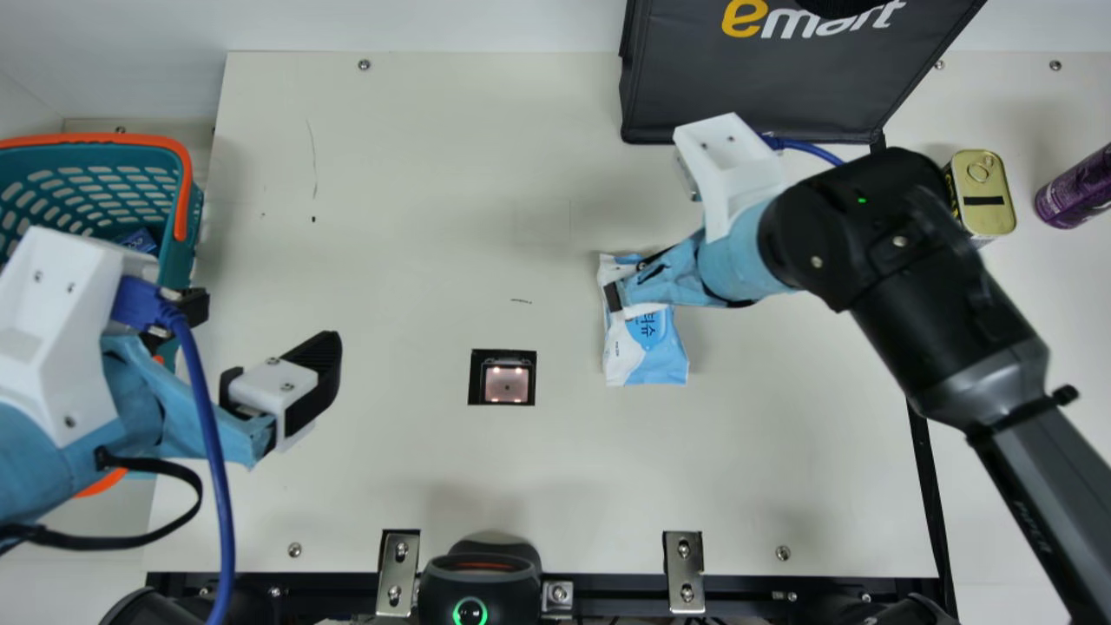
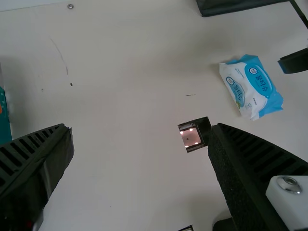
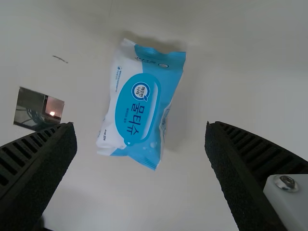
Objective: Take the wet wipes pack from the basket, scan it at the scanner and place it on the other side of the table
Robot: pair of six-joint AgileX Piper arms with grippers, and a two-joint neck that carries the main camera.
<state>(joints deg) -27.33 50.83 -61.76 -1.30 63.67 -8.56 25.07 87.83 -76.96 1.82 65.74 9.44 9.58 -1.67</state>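
The wet wipes pack (image 1: 649,351) lies on the table just right of the scanner (image 1: 506,383). Over the pack's upper part in the main view is my right gripper (image 1: 632,279). In the right wrist view the pack (image 3: 137,106) lies flat, untouched, beyond the open right gripper (image 3: 140,129). My left gripper (image 1: 267,334) stands open near the basket (image 1: 187,195), with bare table between its fingers. From the left wrist, the left gripper (image 2: 140,126) is spread wide, and the pack (image 2: 250,89) and scanner (image 2: 192,136) are visible.
A black bag (image 1: 781,87) stands at the table's back. Right of it are a gold-topped can (image 1: 982,193) and a purple bottle (image 1: 1076,191). A black device with a green ring (image 1: 473,590) sits at the front edge. Bare tabletop spans the area between the arms.
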